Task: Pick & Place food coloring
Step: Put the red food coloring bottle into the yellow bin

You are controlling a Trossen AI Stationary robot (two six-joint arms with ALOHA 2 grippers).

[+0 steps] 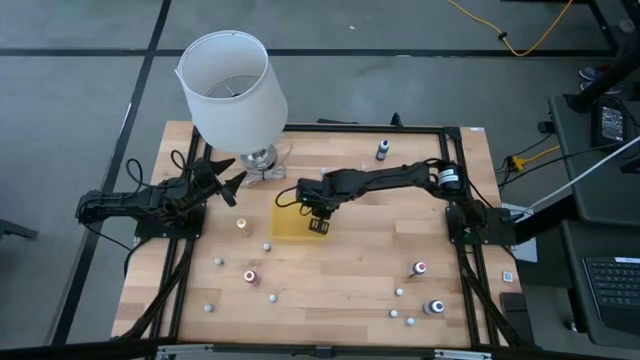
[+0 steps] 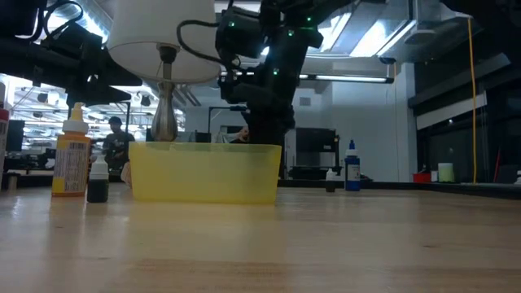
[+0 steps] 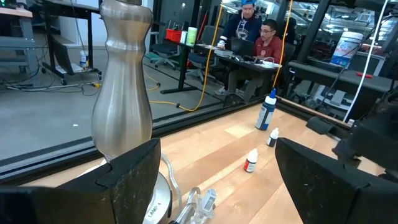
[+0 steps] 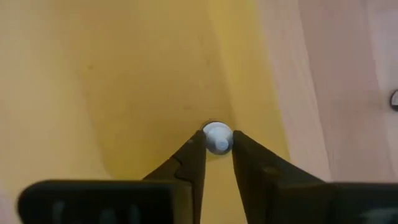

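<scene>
My right gripper [image 4: 216, 149] hangs over the yellow tray [image 1: 285, 226] at mid-bench, its narrow jaws flanking a white-capped food coloring bottle [image 4: 216, 137] whose body is hidden. My left gripper [image 1: 228, 176] waits wide open beside the lamp [image 1: 232, 85], near the bench's left edge.

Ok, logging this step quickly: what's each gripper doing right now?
Left gripper: open, empty, beside the lamp.
Right gripper: closed on a white-capped bottle over the yellow tray.

Legible "LAMP" label on the lamp's base
</scene>
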